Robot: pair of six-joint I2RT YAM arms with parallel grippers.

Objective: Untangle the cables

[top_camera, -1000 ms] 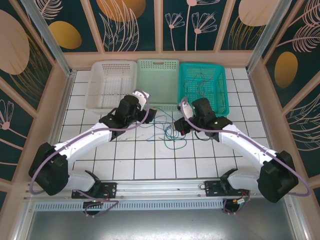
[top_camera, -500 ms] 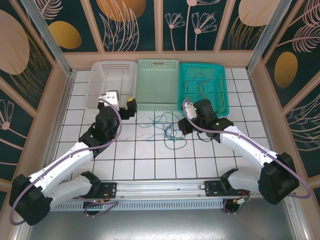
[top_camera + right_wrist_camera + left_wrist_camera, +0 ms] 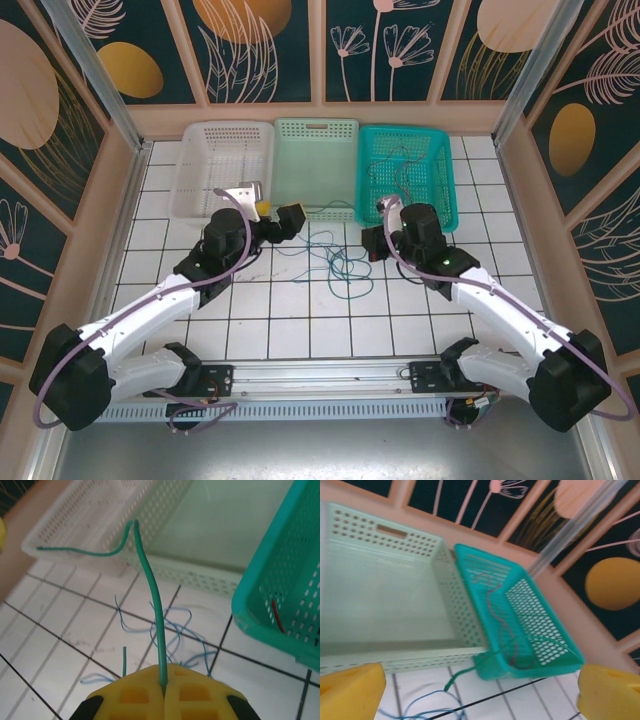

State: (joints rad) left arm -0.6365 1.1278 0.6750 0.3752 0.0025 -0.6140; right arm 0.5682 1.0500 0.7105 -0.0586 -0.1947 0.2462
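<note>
A loose tangle of thin blue cables (image 3: 322, 248) and a green cable (image 3: 350, 285) lies on the white tiles in front of the baskets. My right gripper (image 3: 164, 690) is shut on a green cable (image 3: 150, 590), which rises from the yellow pads and bends left. It hovers at the tangle's right edge (image 3: 372, 242), with blue loops (image 3: 172, 630) on the tiles below it. My left gripper (image 3: 288, 222) is open at the tangle's left, its yellow fingertips (image 3: 350, 692) wide apart with nothing between them. Ahead of it lie a green cable end (image 3: 462, 672) and blue cable (image 3: 422, 705). A red cable (image 3: 502, 615) rests in the teal basket (image 3: 545, 660).
Three baskets line the back: white (image 3: 222, 165), pale green (image 3: 316, 165) and teal (image 3: 440, 175), the teal one holding thin wires. Low wooden walls border the tiled table. Open tiles stretch toward the arm bases.
My left arm swung out to the left, then came back toward the tangle. My right gripper drew slightly right and toward the teal basket, still holding the green cable.
</note>
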